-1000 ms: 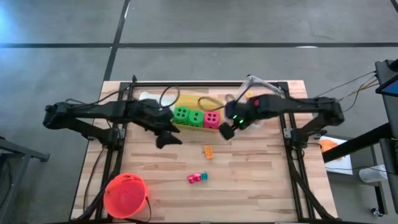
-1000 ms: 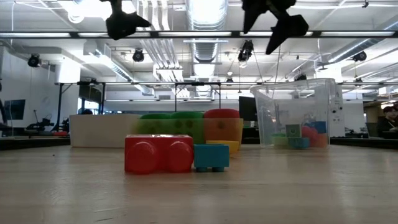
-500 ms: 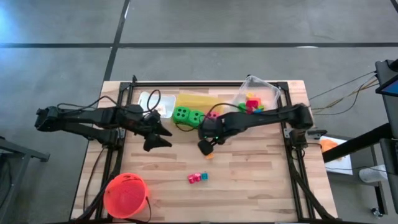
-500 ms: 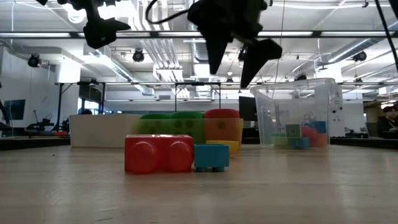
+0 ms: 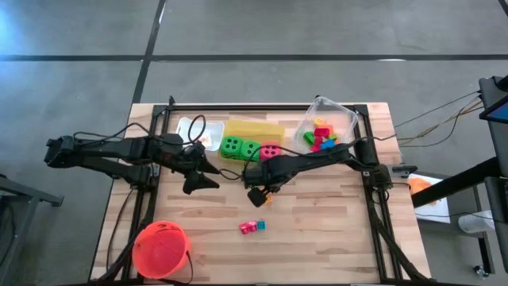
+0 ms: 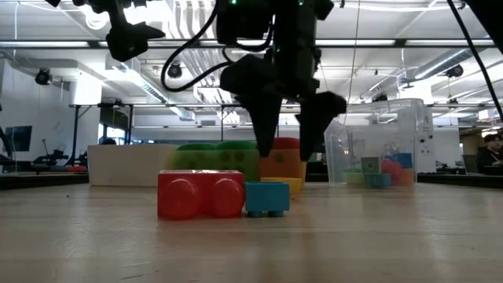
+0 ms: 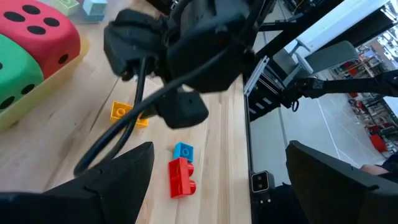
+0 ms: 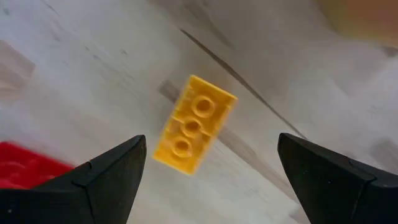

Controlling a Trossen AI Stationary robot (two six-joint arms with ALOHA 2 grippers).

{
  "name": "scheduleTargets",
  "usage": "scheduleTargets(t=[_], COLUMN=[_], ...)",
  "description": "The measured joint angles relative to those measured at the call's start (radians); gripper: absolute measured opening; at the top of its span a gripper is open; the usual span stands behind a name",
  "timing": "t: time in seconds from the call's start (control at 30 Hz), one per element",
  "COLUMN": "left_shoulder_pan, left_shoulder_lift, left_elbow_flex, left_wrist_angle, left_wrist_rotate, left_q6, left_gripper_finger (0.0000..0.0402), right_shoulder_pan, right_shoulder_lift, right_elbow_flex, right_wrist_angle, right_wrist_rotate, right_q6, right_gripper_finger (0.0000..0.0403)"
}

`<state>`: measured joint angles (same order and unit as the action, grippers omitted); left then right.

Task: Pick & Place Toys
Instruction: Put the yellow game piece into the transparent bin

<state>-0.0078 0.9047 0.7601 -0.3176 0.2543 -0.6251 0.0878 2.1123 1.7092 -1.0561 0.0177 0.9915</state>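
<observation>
Dropping fast from beside the bins, the right gripper (image 8: 205, 168) now hangs fingers apart over the yellow block (image 8: 193, 124) lying mid-table, lined up to grab, while the left gripper (image 5: 200, 176) waits spread nearby.

yellow block (image 5: 267, 196): mostly under right gripper (image 5: 259, 195) in high view | clear bin (image 6: 376, 145): contents too hazy to sort in low view | red block (image 8: 25, 169): cut by right wrist frame edge | pink-red die (image 7: 38, 32): cropped at left wrist frame edge
</observation>
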Motion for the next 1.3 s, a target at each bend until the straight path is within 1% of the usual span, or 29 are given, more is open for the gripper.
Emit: scheduleTargets(t=[0.3,0.43,0.6,0.67,0.73,0.8,1.13,1.17,1.3], left_shoulder_pan=[0.000,0.000,0.000,0.000,0.000,0.000,0.000,0.000,0.000], left_shoulder_lift=[0.000,0.000,0.000,0.000,0.000,0.000,0.000,0.000,0.000], left_elbow_flex=[0.000,0.000,0.000,0.000,0.000,0.000,0.000,0.000,0.000], left_wrist_angle=[0.000,0.000,0.000,0.000,0.000,0.000,0.002,0.003,0.005], left_wrist_rotate=[0.008,0.008,0.008,0.008,0.008,0.008,0.009,0.009,0.008], left_q6=[-0.027,-0.030,-0.038,-0.038,-0.038,-0.044,-0.064,-0.064,-0.081], left_gripper_finger=[0.0350,0.0350,0.0350,0.0350,0.0350,0.0350,0.0350,0.0350,0.0350], right_shoulder_pan=[0.000,0.000,-0.001,-0.001,-0.001,-0.001,-0.001,-0.001,0.000], right_shoulder_lift=[0.045,0.053,0.057,0.057,0.057,0.057,0.057,0.057,0.056], right_elbow_flex=[-0.004,-0.026,-0.058,-0.079,-0.097,-0.104,-0.111,-0.111,-0.111], right_wrist_angle=[0.085,0.136,0.134,0.155,0.169,0.169,0.162,0.165,0.166], right_wrist_rotate=[-0.009,-0.018,-0.017,-0.017,-0.017,-0.016,-0.012,-0.013,-0.016], right_q6=[0.003,0.013,0.018,0.019,0.026,0.023,-0.055,-0.067,-0.102], right_gripper_finger=[0.0359,0.0359,0.0358,0.0350,0.0330,0.0301,0.0138,0.0129,0.0129])
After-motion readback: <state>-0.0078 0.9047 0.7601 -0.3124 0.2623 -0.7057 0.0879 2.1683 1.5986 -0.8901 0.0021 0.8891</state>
